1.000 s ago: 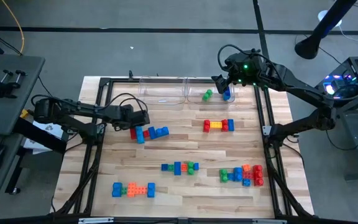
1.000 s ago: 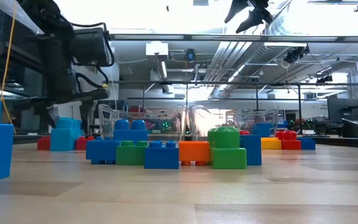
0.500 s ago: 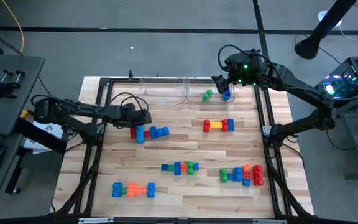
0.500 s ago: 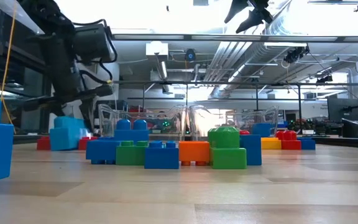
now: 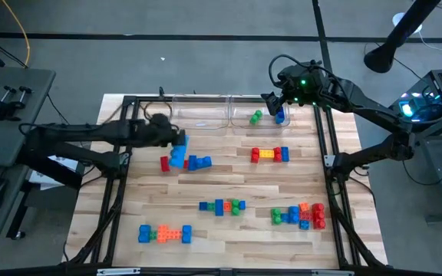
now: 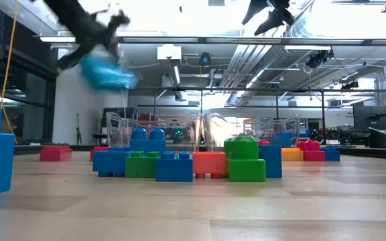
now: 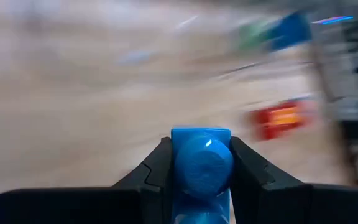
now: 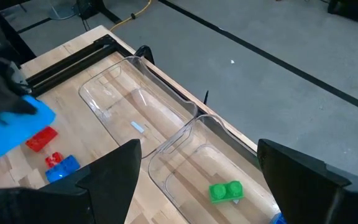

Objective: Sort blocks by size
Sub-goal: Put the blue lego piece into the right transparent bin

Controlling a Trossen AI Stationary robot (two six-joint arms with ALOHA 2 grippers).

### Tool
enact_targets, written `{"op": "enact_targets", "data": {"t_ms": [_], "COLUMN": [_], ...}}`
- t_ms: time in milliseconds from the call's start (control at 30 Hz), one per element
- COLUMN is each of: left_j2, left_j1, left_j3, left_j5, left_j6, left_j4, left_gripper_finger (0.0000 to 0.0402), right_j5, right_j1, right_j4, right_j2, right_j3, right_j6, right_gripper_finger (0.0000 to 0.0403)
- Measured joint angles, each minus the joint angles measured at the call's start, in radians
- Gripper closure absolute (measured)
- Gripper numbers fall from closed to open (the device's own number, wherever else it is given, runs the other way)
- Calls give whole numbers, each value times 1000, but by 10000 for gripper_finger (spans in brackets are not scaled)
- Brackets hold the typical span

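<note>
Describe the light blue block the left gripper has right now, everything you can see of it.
The light blue block is a studded plastic brick, longer than the small cubes. It is clamped between the left gripper fingers, one on each side, round stud facing the wrist camera. It hangs tilted, lifted clear of the table, above the red and blue bricks.

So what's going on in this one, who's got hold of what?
The left gripper is shut on a light blue brick and holds it in the air above the table, near two clear bins. The right gripper hangs open over the right-hand bin, which holds a green block. Other blocks lie scattered on the table.
</note>
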Motion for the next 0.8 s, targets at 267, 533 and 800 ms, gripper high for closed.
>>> {"op": "enact_targets", "data": {"t_ms": [267,533,800], "left_j2": [136,466,733], "left_j1": [26,119,175], "left_j3": [163,316,466], "left_j5": [-77,17,43], "left_j6": [411,631,732], "left_j4": [450,784,945], "left_gripper_finger": [323,323,319], "right_j5": [3,4,5], "right_j1": [0,0,0], "right_j4": [121,297,380], "right_j2": [-1,-1,-2], "right_j3": [0,0,0], "right_j6": [5,0,10], "right_gripper_finger": [84,84,84]}}
